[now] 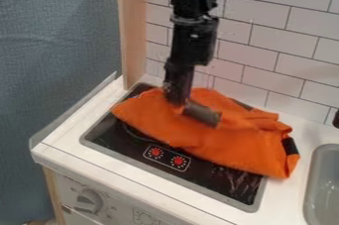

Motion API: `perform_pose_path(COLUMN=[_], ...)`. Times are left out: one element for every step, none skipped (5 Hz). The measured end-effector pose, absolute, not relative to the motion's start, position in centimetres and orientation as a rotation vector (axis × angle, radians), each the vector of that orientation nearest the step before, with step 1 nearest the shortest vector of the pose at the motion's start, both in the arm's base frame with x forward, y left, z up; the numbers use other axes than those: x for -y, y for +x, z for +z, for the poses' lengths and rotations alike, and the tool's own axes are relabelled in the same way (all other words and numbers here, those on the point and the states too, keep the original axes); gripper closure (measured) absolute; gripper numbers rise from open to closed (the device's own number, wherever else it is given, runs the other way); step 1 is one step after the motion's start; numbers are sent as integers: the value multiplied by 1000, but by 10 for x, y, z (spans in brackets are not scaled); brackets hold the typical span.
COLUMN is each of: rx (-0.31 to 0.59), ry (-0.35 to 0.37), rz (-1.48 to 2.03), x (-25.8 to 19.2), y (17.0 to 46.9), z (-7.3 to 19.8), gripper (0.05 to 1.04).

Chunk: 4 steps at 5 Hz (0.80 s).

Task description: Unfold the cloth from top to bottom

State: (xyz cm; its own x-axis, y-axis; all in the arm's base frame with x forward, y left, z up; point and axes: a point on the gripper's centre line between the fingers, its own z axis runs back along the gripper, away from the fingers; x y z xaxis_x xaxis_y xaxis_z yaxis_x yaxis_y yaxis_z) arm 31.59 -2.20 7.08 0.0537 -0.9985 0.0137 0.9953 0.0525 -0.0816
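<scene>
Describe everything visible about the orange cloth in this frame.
The orange cloth looks like soft, matte fabric, with a dark patch near its right end. It lies rumpled and not fully spread, with creases and overlapping edges at the right. It slants across the back of the black stovetop, its right end reaching onto the white counter, near the tiled wall. The gripper is down at its upper left part; whether it pinches the fabric is unclear.

Matt cloth [228, 139], glossy stovetop [212, 173]
</scene>
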Motion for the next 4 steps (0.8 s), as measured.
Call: perform_pose_path(rx=[-125,-222,-269,-344], ry=[-88,-112,-154,-205], rz=[-1527,-1462,-1449,-1440], x=[15,8,8,6], y=[294,272,258,243], z=[60,48,32,12], gripper=[1035,1035,1035,1014])
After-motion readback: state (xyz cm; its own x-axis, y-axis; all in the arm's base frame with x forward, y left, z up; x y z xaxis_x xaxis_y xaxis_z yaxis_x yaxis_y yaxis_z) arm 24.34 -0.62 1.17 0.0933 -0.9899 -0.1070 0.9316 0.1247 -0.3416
